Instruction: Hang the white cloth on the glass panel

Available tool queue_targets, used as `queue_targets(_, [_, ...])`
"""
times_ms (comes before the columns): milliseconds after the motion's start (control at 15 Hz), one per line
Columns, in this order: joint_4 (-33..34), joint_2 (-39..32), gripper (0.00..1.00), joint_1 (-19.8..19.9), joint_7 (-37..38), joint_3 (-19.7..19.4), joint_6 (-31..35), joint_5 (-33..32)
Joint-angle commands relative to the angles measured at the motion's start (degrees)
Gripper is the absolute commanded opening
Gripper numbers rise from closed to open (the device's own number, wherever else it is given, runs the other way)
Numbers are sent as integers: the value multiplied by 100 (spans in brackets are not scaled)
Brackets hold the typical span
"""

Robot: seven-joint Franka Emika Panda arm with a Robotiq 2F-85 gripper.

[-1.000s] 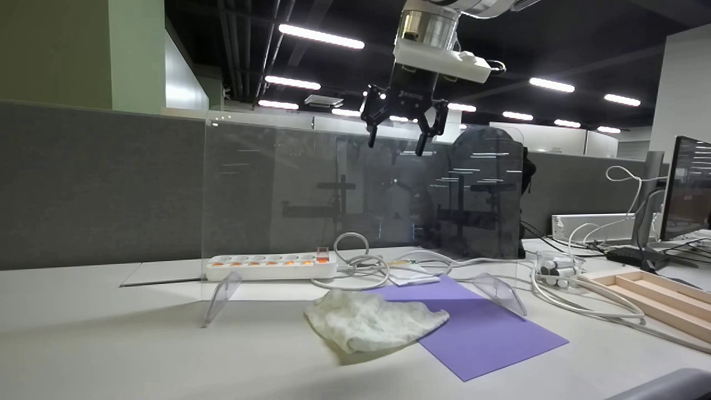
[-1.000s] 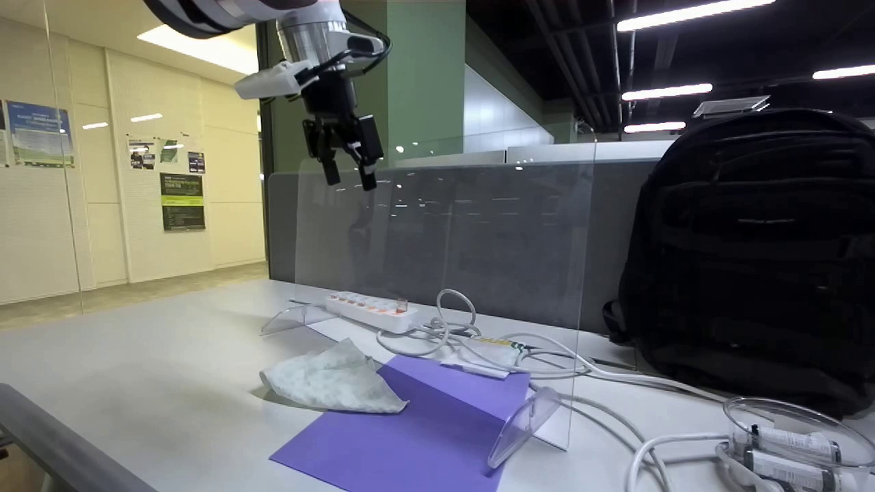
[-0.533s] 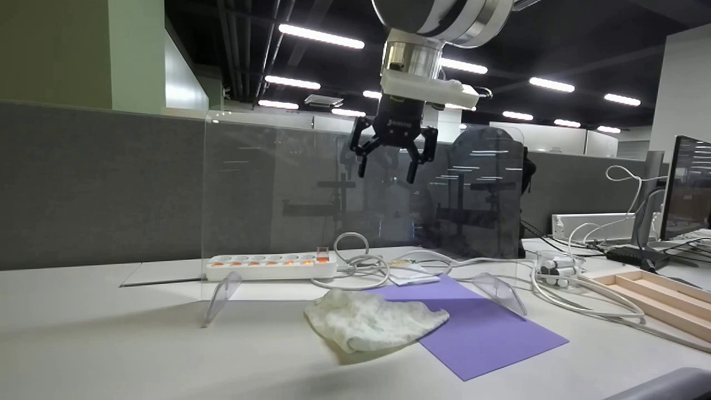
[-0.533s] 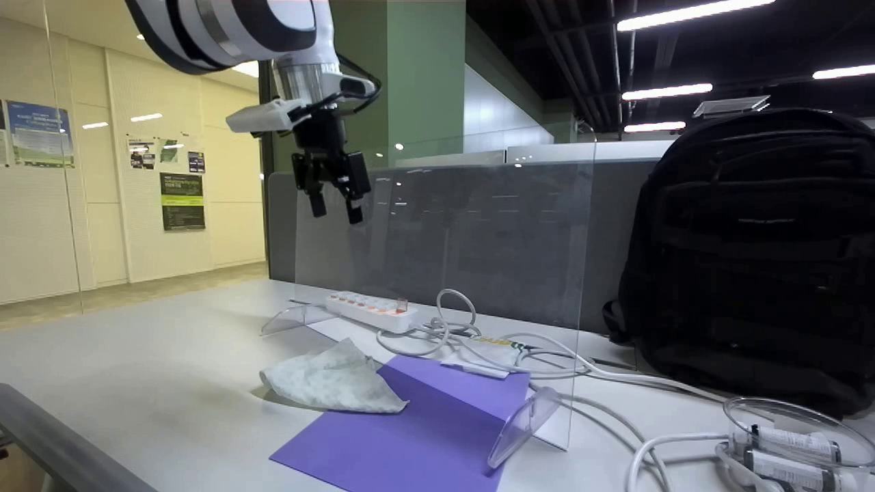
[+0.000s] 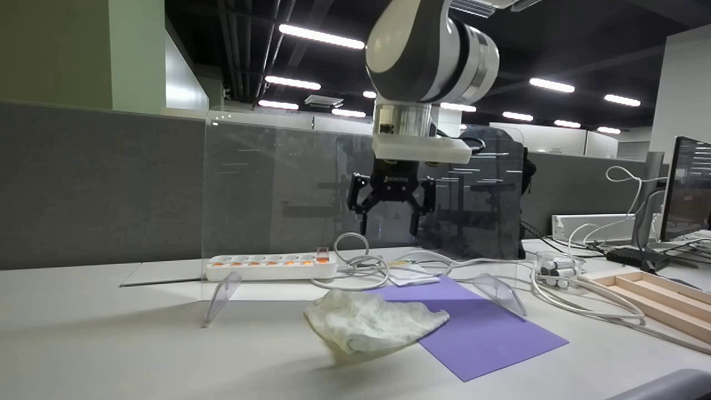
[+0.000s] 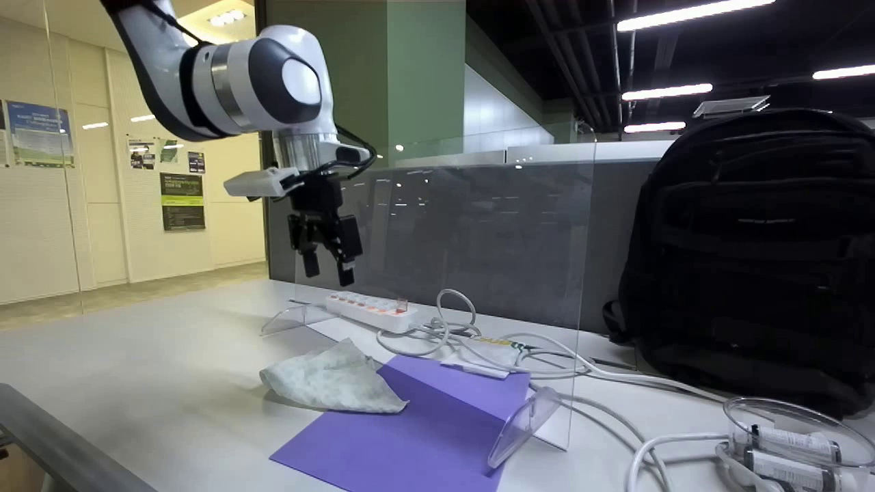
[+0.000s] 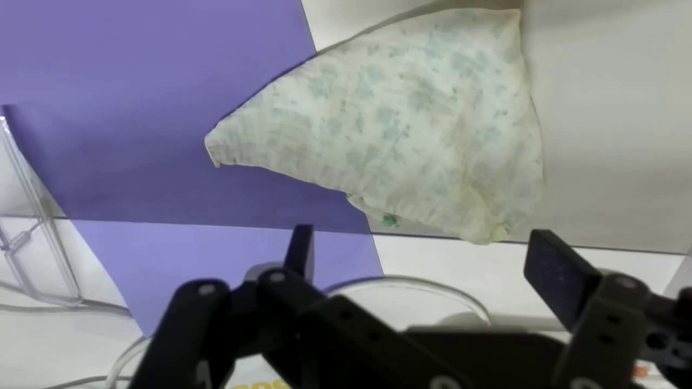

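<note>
Softly rumpled, the mottled cloth [image 7: 400,119] partly overlaps a flat purple sheet [image 7: 162,108]; higher, the hand [image 5: 389,229] gapes wide near the clear, perhaps glass panel [image 5: 250,194].

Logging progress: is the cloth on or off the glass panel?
Off: the cloth lies on the table, partly over the purple sheet.
</note>
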State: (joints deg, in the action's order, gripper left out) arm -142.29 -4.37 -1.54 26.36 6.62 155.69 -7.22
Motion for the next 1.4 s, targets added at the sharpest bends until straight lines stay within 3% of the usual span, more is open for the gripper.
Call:
queue_targets(0, [-61,-395,100,-244,440,-360,180,-467])
queue_targets(200, [-87,-623,100,-419,571,-684,133,-603])
queue_targets(267, [-39,-597,100,-413,205,-621,113,-362])
queue_targets(533, [-39,-714,100,-469,225,-745,117,-385])
queue_targets(1000, [39,-1336,100,-724,616,-1174,287,-430])
queue_targets(1333, [64,-1854,100,-1019,646,-1527,901,-321])
